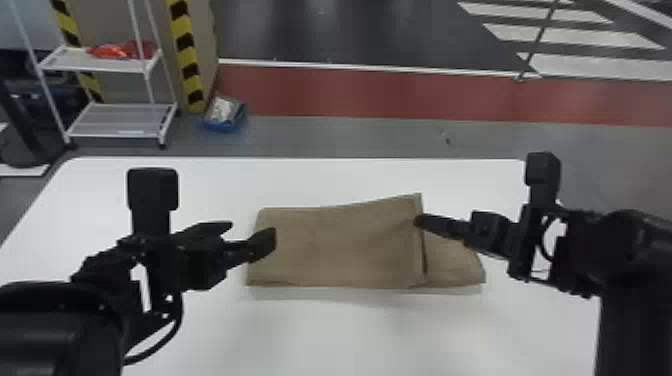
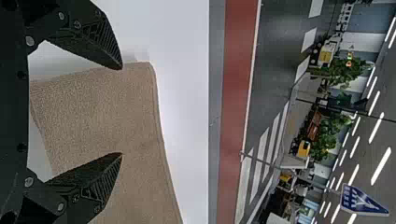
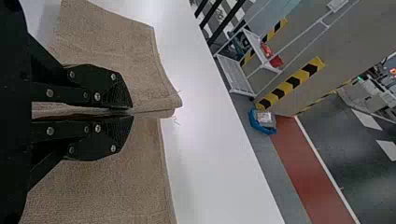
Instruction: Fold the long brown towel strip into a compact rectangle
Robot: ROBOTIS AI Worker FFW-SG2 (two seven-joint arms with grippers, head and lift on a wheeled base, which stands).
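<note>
My left gripper hangs spread over the left end of the brown towel strip on the table. With that end unpinned, my right gripper, pinching the flap's edge, could skew the layers.

Rows of white ceiling lights glow in the left wrist view as bright, diffuse light washes the white tabletop. In the head view, a soft sheen spreads across its near part, a faint, soft-edged shadow skirts the near side of the brown towel, and the black arms stand nearly in silhouette.
</note>
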